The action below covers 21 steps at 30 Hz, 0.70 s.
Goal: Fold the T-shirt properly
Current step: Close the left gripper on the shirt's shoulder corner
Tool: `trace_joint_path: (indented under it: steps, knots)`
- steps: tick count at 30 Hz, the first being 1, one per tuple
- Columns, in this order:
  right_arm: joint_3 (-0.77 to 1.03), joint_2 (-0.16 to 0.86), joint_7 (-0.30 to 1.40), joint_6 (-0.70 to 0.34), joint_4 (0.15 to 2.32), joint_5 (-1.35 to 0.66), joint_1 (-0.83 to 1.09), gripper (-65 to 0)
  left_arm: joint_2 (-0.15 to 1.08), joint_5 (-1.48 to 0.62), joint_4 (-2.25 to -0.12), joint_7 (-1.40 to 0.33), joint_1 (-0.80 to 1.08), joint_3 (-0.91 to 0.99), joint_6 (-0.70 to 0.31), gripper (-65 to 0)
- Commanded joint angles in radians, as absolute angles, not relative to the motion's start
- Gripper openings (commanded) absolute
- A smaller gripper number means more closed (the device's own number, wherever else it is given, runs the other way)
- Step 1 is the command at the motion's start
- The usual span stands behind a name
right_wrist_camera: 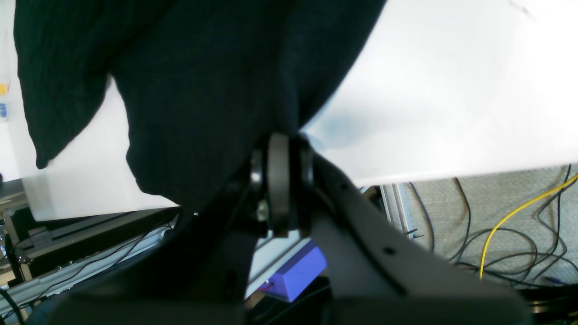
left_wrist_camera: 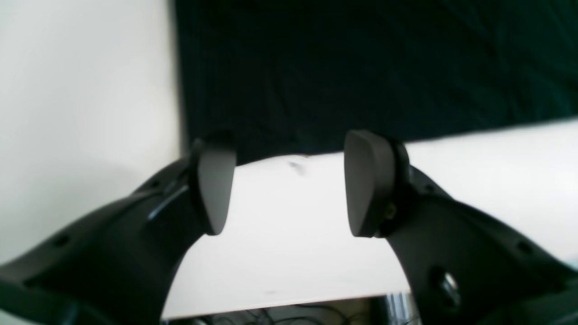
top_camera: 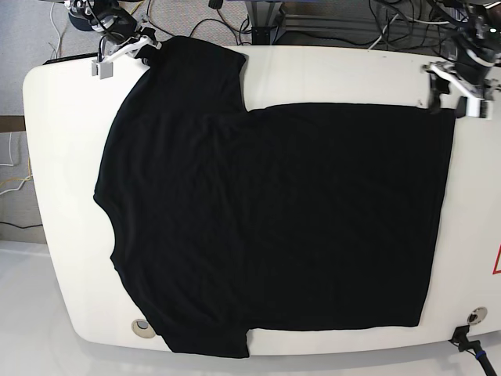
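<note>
At ten o'clock on the table (top_camera: pixel 47 117) we find the right gripper (right_wrist_camera: pixel 280 180) pinched shut on the sleeve of the T-shirt (top_camera: pixel 274 227), apparently to start a fold. The shirt lies flat across the table. At two o'clock the left gripper (left_wrist_camera: pixel 289 185) hangs partly open and empty just off the hem corner, which we judge ready for a grasp.

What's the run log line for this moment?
T-shirt: flat on table | right end effector: shut on sleeve | left end effector: open at hem corner
</note>
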<state>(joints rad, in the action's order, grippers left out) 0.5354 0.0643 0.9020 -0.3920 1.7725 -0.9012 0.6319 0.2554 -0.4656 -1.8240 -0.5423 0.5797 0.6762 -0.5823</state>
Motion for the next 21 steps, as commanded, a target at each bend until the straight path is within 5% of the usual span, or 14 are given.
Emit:
trace_joint_path:
  steps: [1,6,10,21]
  knots:
    - [0.539,0.073,0.897,-0.397,1.788,-0.918,0.641,-65.0,0.277,-0.584,-1.793,-0.661,0.547,0.753,-0.639,-28.4]
    - [0.539,0.073,0.897,-0.397,1.788,-0.918,0.641,-65.0,0.277,-0.593,-1.699,-0.811,0.455,0.831,-0.698,-27.5]
    - [0.539,0.073,0.897,-0.397,1.790,-0.918,0.638,-65.0,0.280,-0.593,-1.586,-0.837,0.414,0.846,-0.698,-20.1]
    - [0.539,0.073,0.897,-0.397,1.788,-0.918,0.636,-65.0,0.295,-0.591,-1.423,-0.835,0.329,0.776,-0.698,-20.3]
